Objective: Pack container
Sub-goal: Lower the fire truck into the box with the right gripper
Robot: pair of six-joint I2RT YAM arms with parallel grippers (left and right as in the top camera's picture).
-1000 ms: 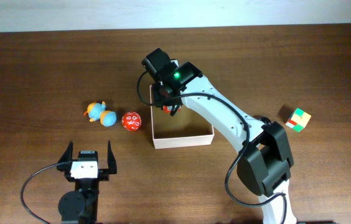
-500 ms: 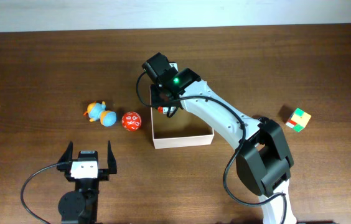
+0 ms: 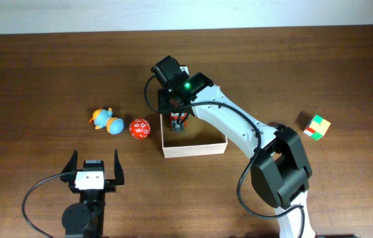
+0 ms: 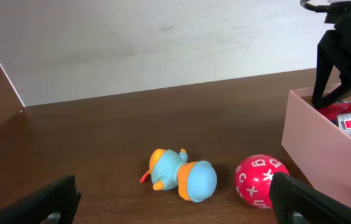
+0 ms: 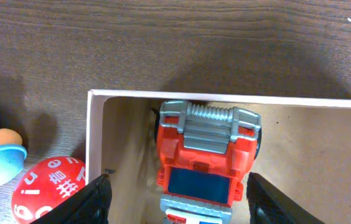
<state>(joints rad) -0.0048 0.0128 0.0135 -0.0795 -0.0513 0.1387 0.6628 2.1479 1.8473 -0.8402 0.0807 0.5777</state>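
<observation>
The container point(image 3: 194, 149) is a square shallow white-walled box with a tan inside, at the table's middle. A red toy truck point(image 3: 178, 121) lies in its far left corner. My right gripper point(image 3: 176, 109) hangs just above the truck. In the right wrist view the right gripper point(image 5: 185, 200) is open, its fingers either side of the truck point(image 5: 206, 149) and not touching it, inside the container's wall point(image 5: 94, 130). My left gripper point(image 3: 94, 173) is open and empty near the front edge. In the left wrist view it point(image 4: 175, 208) faces the toys.
A blue-and-orange duck toy point(image 3: 106, 121) and a red lettered ball point(image 3: 139, 128) lie left of the container; both show in the left wrist view point(image 4: 182, 177) point(image 4: 261, 180). A coloured cube point(image 3: 317, 126) lies at the right.
The right gripper has opened and let go of the red truck, which now lies in the container's far left corner. The left arm has not moved.
</observation>
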